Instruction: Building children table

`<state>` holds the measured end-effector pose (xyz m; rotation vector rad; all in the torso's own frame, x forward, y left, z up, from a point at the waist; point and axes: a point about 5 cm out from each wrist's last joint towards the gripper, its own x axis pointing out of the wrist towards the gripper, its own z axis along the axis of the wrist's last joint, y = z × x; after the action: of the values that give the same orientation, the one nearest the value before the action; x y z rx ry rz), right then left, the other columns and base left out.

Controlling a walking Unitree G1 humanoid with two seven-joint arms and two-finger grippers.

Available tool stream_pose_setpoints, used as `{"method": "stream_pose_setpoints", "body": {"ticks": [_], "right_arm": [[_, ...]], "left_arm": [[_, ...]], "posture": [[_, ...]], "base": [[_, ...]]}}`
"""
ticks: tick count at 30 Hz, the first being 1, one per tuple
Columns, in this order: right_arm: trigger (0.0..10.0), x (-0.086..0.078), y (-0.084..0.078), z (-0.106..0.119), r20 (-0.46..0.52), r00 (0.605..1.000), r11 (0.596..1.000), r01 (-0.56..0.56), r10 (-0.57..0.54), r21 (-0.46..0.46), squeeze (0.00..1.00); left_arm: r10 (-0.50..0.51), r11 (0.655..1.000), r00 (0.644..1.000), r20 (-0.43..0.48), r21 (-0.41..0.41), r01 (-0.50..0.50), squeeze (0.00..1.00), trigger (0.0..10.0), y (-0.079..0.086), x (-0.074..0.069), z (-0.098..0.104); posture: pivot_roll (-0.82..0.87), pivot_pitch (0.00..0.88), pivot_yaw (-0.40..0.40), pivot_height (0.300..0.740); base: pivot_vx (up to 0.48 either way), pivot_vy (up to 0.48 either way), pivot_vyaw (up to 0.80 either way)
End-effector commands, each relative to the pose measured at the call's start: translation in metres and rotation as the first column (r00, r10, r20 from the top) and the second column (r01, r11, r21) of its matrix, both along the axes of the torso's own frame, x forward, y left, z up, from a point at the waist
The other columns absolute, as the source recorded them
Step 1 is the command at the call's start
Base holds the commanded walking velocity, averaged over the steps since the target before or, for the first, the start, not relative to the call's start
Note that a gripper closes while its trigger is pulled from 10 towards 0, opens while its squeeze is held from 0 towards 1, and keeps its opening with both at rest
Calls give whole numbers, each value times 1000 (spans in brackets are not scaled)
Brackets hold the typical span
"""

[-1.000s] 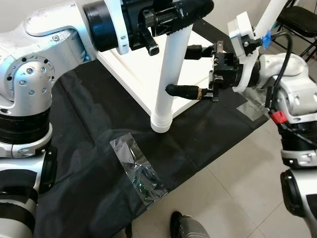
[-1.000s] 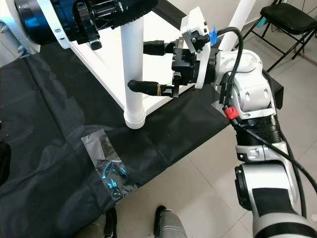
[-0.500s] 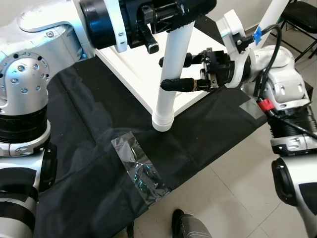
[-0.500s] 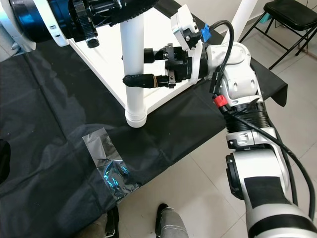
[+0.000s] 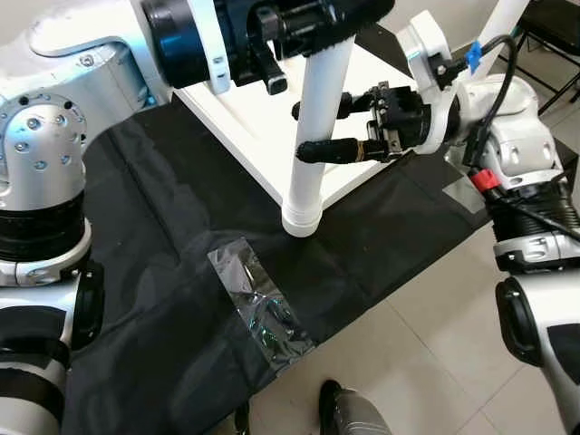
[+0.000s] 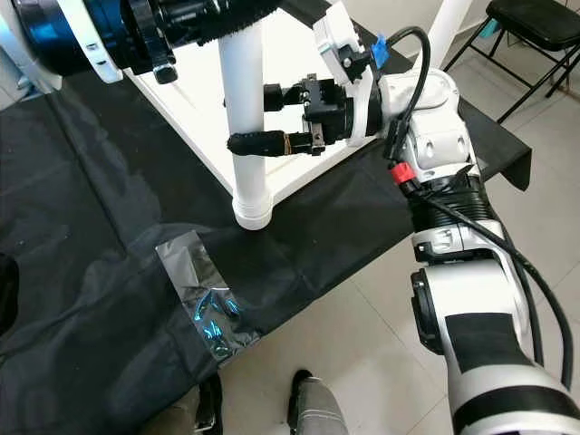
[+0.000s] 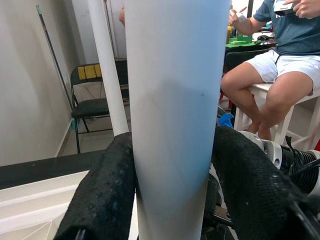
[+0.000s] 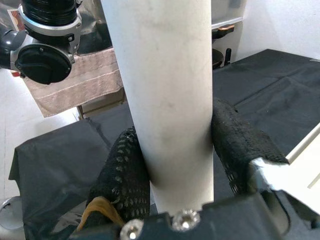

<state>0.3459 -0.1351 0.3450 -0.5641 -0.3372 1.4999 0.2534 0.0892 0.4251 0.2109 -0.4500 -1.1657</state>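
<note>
A round, smooth white table leg (image 5: 311, 136) stands upright with its ringed foot on a black cloth (image 5: 163, 272) spread over a table. Just behind the leg lies a flat white tabletop (image 5: 254, 127) with straight edges.

The left end effector (image 5: 313, 23) grips the leg high up, its two black fingers pressed against both sides of the tube. The right end effector (image 5: 319, 130) comes in from the robot's right and pinches the same leg lower down, one finger in front and one behind. The fingers (image 8: 122, 175) look bumpy and dotted, like rubber. The arms are shiny silver metal.

A crinkly strip of silver tape (image 5: 258, 299) sticks on the cloth near the foot of the leg. The toe of a shoe (image 5: 349, 412) shows on the floor at the near edge.

The left wrist view looks along the leg (image 7: 172, 110) and shows a second white leg (image 7: 107, 70) farther back, a black folding chair (image 7: 92, 95), and what the head views miss: a person (image 7: 272, 65) in shorts sitting on a white stool. The right wrist view shows the leg (image 8: 165, 95) close up with faint grey smudges, and a brown towel (image 8: 75, 82) hanging behind it.
</note>
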Motion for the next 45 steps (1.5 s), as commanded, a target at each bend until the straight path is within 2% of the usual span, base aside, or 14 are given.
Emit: {"method": "stream_pose_setpoints", "body": {"ticks": [1,10,15,19,20,22,23,24,25,28,29,30,31,45], "right_arm": [[0,4,-4,8,51,995,996,81,-83,44,0],[0,10,-8,-5,-16,973,966,229,-228,119,0],[0,4,7,-53,-196,862,856,497,-468,142,0],[0,3,11,-62,-231,827,823,550,-513,140,0],[0,1,22,-85,-337,683,686,716,-647,134,0],[0,1,22,-85,-337,683,686,716,-647,134,0],[0,-1,25,-95,-361,591,599,794,-721,104,0],[0,-1,25,-95,-361,591,599,794,-721,104,0],[0,-2,28,-104,-408,470,480,873,-783,85,0],[0,-2,28,-104,-408,470,480,873,-783,85,0],[0,-5,31,-109,-419,403,414,908,-814,69,0],[0,-5,31,-109,-419,403,414,908,-814,69,0],[0,-8,37,-113,-434,356,361,930,-828,75,0],[0,-24,64,-107,-471,375,367,923,-798,113,0]], "left_arm": [[-3,1000,1000,16,13,3,1000,10000,-3,-3,0],[103,994,995,9,-46,-102,1000,10000,9,8,6],[227,969,973,-36,-91,-230,1000,10000,27,26,7],[239,966,970,-45,-93,-242,1000,10000,29,28,6],[256,960,964,-70,-98,-262,1000,10000,33,34,2],[256,960,964,-70,-98,-262,1000,10000,33,34,2],[260,958,962,-81,-101,-267,1000,10000,34,36,1],[260,958,962,-81,-101,-267,1000,10000,34,36,1],[264,956,960,-89,-105,-273,1000,10000,35,37,-1],[264,956,960,-89,-105,-273,1000,10000,35,37,-1],[266,955,959,-93,-108,-275,1000,10000,35,38,-2],[266,955,959,-93,-108,-275,1000,10000,35,38,-2],[268,954,959,-95,-113,-278,1000,10000,36,38,-2],[199,968,977,-70,-140,-207,1000,10000,30,33,4]], "posture": [[54,281,10,740],[40,285,8,740],[18,288,-3,740],[17,286,-4,740],[17,277,-9,740],[17,277,-9,740],[13,271,-16,740],[13,271,-16,740],[5,264,-25,740],[5,264,-25,740],[1,253,-39,740],[1,253,-39,740],[0,245,-38,740],[5,226,-41,740]], "base": [[0,0,0],[0,0,0],[0,0,0],[0,0,0],[0,0,0],[0,0,0],[0,0,0],[0,0,0],[0,0,0],[0,0,0],[0,0,0],[0,0,0],[0,0,0],[0,0,0]]}}
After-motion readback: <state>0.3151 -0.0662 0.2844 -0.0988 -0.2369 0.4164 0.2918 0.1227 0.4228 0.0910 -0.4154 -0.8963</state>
